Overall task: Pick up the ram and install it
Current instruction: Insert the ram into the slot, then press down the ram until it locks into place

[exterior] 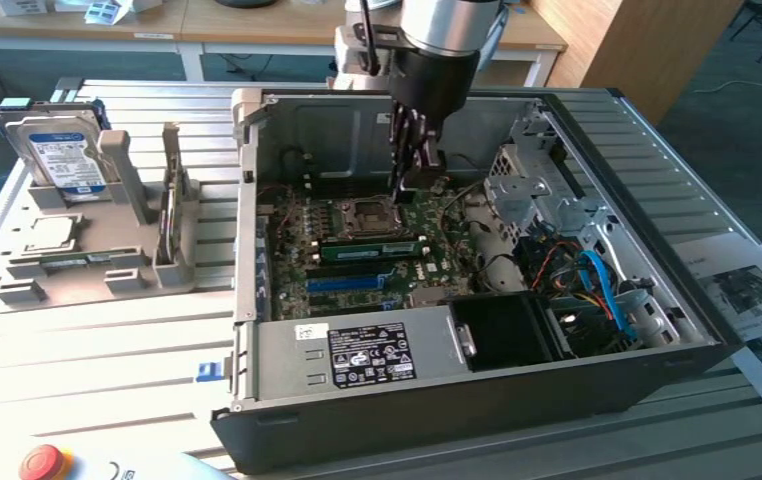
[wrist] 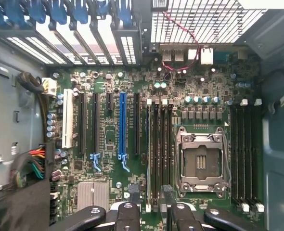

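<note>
Inside the open case [exterior: 488, 400], we see the gripper [exterior: 415, 182] hanging empty, fingers [wrist: 127, 211] parted, likely because the ram [exterior: 368, 244] already sits slotted into the motherboard [exterior: 290, 268].

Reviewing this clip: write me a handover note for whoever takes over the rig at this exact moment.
Gripper: open, holding nothing, hanging inside the case over the memory slots beside the CPU socket.
Ram: standing on edge in a slot next to the socket, apart from the gripper.
Done: ram picked up and placed in the slot.
Left: whether it is fully seated and latched cannot be told.
</note>
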`<state>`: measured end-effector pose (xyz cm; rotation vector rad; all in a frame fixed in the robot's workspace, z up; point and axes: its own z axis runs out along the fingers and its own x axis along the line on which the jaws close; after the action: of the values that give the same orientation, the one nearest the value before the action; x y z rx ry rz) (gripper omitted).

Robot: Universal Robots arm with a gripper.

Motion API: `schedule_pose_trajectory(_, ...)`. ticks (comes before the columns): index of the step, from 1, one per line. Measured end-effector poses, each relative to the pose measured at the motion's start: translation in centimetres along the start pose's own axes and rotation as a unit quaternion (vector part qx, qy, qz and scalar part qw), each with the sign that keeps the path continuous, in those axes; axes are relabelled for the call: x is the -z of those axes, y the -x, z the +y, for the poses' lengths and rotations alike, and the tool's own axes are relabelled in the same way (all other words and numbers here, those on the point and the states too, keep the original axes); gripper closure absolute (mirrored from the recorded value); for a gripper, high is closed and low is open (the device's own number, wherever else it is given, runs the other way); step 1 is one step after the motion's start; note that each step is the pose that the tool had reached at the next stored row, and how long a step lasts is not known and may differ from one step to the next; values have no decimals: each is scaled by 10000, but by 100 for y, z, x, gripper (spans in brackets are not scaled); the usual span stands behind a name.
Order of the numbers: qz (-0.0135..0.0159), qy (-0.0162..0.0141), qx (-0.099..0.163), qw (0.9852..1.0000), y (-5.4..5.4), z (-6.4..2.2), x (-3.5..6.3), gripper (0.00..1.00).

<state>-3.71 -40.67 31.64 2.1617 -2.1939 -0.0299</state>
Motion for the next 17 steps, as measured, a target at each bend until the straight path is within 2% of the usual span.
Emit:
schedule_pose_trajectory(5, 0, 0, 0, 10000, -3, 5, 89, 69)
schedule_pose_trajectory(17, 0, 0, 0, 10000, -3, 5, 94, 69)
